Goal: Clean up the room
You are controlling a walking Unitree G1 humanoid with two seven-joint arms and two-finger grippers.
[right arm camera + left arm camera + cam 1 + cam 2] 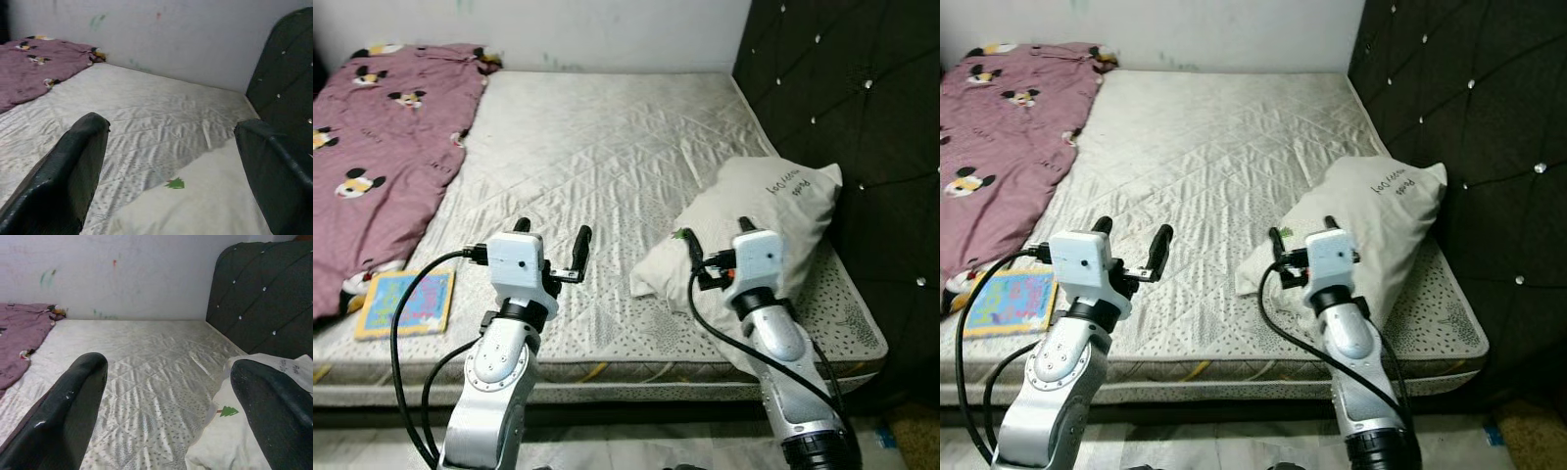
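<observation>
Hovering over mattress (607, 147): my left gripper (551, 238) open; right gripper (715, 235) open above white pillow (773, 211), 3 o'clock.

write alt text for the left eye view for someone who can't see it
Two silver robot arms reach over a bare white mattress, the left end effector open above the quilting and the right end effector open over a white pillow by a dark padded headboard. A maroon cartoon-print blanket and a colourful book lie at the left.
</observation>
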